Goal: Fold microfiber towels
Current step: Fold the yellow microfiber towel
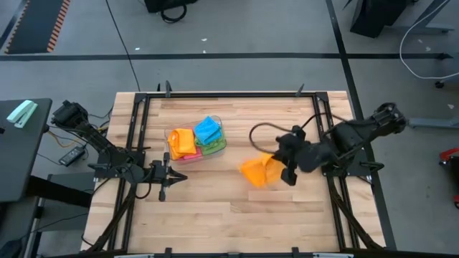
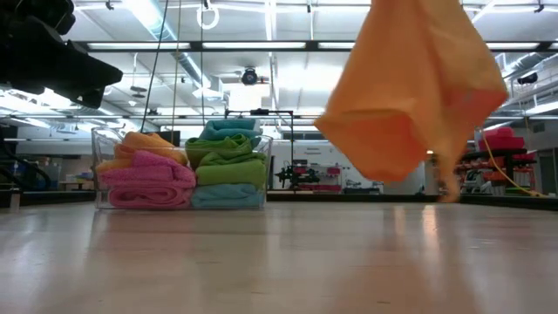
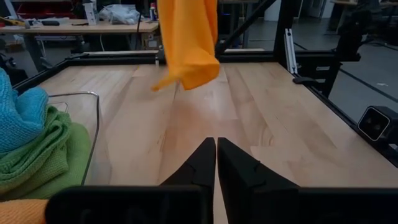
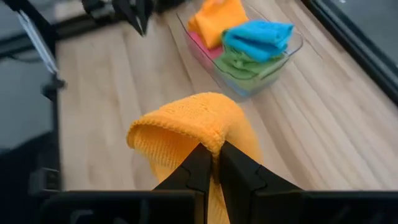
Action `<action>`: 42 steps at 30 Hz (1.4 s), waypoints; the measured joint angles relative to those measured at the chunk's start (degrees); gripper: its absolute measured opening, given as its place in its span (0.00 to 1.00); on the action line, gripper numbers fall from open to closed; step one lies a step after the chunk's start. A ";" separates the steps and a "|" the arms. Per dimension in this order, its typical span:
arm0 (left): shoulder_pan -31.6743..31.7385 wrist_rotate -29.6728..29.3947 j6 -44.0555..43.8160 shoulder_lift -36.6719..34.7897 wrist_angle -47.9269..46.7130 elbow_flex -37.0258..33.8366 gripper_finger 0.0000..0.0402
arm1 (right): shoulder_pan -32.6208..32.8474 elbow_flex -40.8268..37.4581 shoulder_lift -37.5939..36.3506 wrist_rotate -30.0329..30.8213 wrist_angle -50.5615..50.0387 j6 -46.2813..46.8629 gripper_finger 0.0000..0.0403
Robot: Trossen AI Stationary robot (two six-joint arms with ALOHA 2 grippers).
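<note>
Overhead camera looks straight down; low camera sights level across the table [image 2: 279, 262]; wrist cameras face each other.

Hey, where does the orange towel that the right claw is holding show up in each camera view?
High view: the orange towel sits right of centre, at the right claw.
Low view: it hangs upper right, clear of the table.
Left wrist view: it dangles at top centre.
Right wrist view: it bunches at lower centre, pinched in the claw.
Shared landmark: the clear tub of towels, visible in every view.
</note>
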 joint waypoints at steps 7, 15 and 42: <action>0.11 -0.04 2.76 0.02 4.69 0.59 0.09 | 0.99 -0.02 6.00 0.46 -0.38 0.10 0.09; 3.26 -0.34 8.51 0.03 9.25 3.11 0.08 | -1.95 1.65 7.06 -11.02 -1.19 2.08 0.09; 3.30 -0.28 8.63 0.02 8.92 3.17 0.07 | -3.35 12.79 6.87 -3.09 17.37 -10.02 0.09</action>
